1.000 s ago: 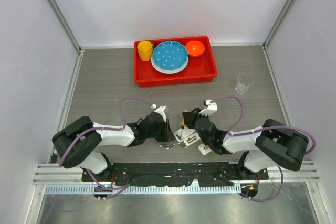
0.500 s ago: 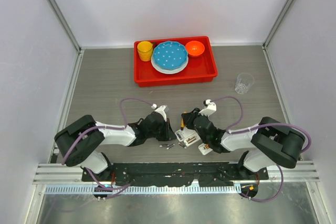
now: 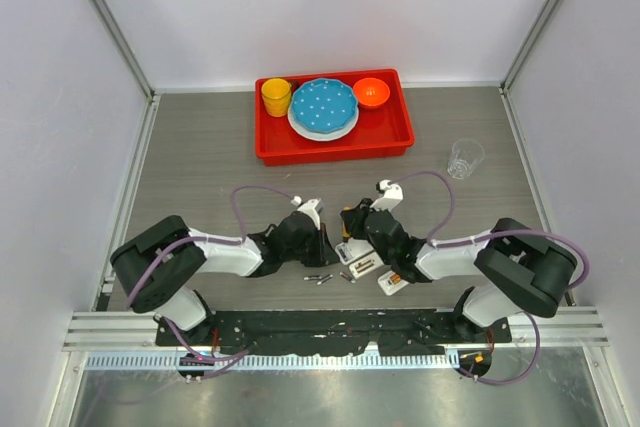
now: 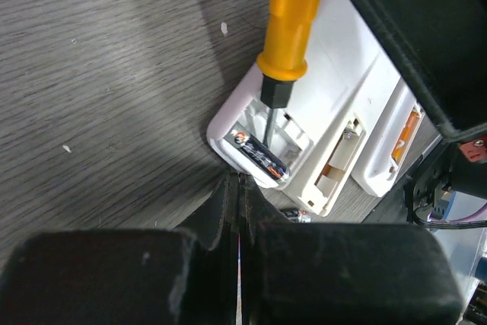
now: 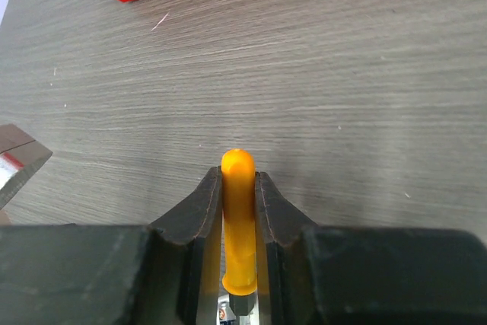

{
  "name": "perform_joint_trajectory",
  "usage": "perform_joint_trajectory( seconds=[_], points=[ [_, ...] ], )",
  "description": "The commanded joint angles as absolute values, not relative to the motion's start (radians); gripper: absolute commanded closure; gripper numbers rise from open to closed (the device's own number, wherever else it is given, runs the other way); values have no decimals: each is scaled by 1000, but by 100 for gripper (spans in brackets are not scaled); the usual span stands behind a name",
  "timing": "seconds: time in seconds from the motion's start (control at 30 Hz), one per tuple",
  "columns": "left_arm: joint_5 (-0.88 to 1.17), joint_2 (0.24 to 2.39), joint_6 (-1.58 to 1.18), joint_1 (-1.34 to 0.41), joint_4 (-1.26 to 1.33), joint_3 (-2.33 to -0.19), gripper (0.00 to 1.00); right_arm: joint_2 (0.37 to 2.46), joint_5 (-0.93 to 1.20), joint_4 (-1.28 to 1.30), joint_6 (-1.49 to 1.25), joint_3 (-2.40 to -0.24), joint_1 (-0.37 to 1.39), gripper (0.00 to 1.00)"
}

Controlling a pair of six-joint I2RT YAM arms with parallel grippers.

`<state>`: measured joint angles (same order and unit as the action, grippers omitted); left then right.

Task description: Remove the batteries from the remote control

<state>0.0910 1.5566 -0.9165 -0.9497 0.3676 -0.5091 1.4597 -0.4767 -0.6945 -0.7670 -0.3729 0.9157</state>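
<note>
The remote (image 4: 338,104) lies face down on the table (image 3: 200,167), close to the near edge and between the two arms, with its battery compartment open at the end nearest the left arm. One battery (image 4: 260,157), dark with an orange mark, sits in that compartment along its outer edge. Loose batteries (image 3: 318,278) lie on the table just beside the remote, on the side toward the arm bases and slightly left.

The right gripper (image 5: 238,179) is clamped narrow on the orange handle of a screwdriver (image 4: 291,20). The tool slants down over the remote, and its dark shaft reaches into the compartment just behind the seated battery. Whether the tip touches the battery cannot be told.

The left gripper (image 4: 237,188) is closed with its fingers pressed together and holds nothing. Its tips are just beside the remote's open end, next to the battery. Contact with the casing cannot be told.

A second white piece (image 4: 384,150), showing orange inside, lies alongside the remote on its right.

Well beyond the remote, at the far side of the table, stands a red tray (image 3: 400,137). It holds a yellow cup (image 3: 276,97), a blue plate (image 3: 323,105) and an orange bowl (image 3: 371,92). A clear cup (image 3: 465,158) stands far right of the remote.
</note>
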Motion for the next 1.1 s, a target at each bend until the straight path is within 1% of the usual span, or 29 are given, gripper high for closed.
perform_joint_trajectory(
  seconds=[0.0, 0.23, 0.37, 0.57, 0.73, 0.97, 1.07],
  points=[
    [40, 1614, -879, -956, 265, -509, 100, 1497, -378, -846, -643, -453, 951, 99],
    [40, 1643, -877, -956, 258, -525, 100, 1532, -348, -902, -611, -463, 982, 99],
    [22, 1637, -882, -956, 236, -525, 100, 1551, -357, -908, -640, -465, 982, 99],
    [-32, 1546, -871, -956, 172, -506, 100, 1511, -382, -885, -672, -472, 982, 99],
    [-46, 1477, -845, -957, 114, -522, 100, 1488, -365, -842, -666, -527, 982, 99],
    [-84, 1407, -828, -954, 28, -545, 100, 1532, -374, -815, -650, -572, 982, 99],
    [-92, 1385, -824, -954, 8, -540, 100, 1581, -390, -810, -640, -598, 982, 99]
  ],
)
